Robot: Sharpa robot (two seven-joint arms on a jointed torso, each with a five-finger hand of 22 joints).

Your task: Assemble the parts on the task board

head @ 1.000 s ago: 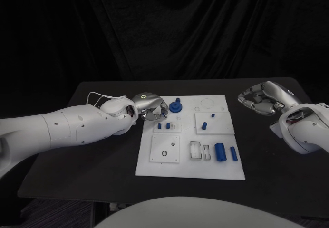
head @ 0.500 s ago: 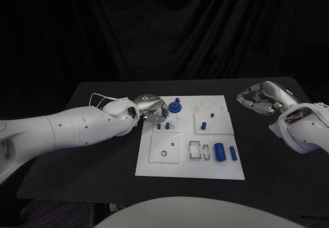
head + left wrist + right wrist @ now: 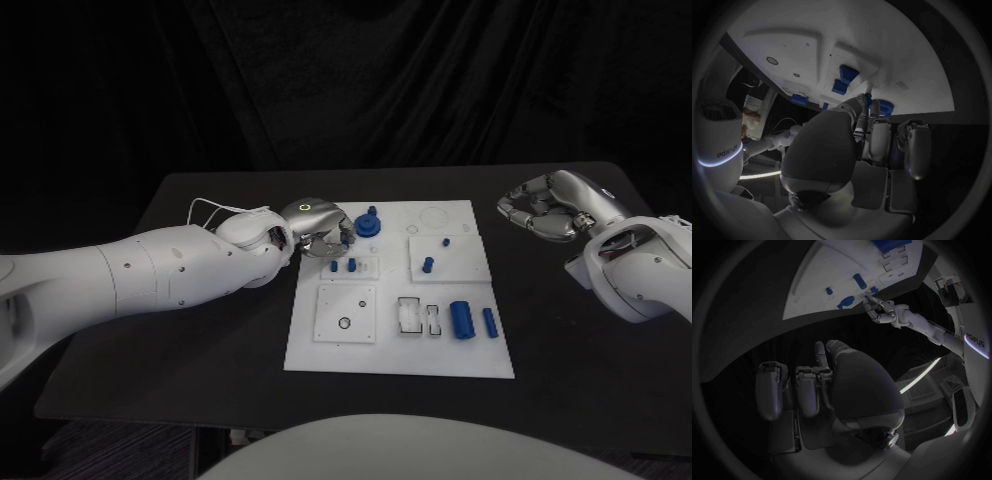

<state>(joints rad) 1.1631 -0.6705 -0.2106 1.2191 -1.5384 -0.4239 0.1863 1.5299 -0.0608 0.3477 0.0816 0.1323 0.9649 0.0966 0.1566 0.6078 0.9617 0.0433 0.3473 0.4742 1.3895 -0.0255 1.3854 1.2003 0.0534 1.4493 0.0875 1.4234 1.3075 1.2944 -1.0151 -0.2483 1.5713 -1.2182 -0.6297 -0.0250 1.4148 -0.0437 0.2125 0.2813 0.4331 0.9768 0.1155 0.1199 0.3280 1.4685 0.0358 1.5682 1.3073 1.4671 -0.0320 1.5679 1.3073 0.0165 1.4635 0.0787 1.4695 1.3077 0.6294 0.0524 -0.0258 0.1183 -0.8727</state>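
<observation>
Left hand (image 3: 326,232), upper left of the task board (image 3: 404,340), fingers curled at a blue part (image 3: 371,224), grip unclear; approach squarely, slowly

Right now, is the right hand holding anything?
No. The right hand hangs off the board, fingers curled in with nothing between them.

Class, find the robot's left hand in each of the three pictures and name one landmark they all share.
Head view: left robot hand at the task board's far left corner.
Left wrist view: it rises through the middle, fingers towards the board.
Right wrist view: small, at the board's edge.
Shared landmark: the white task board.
</observation>
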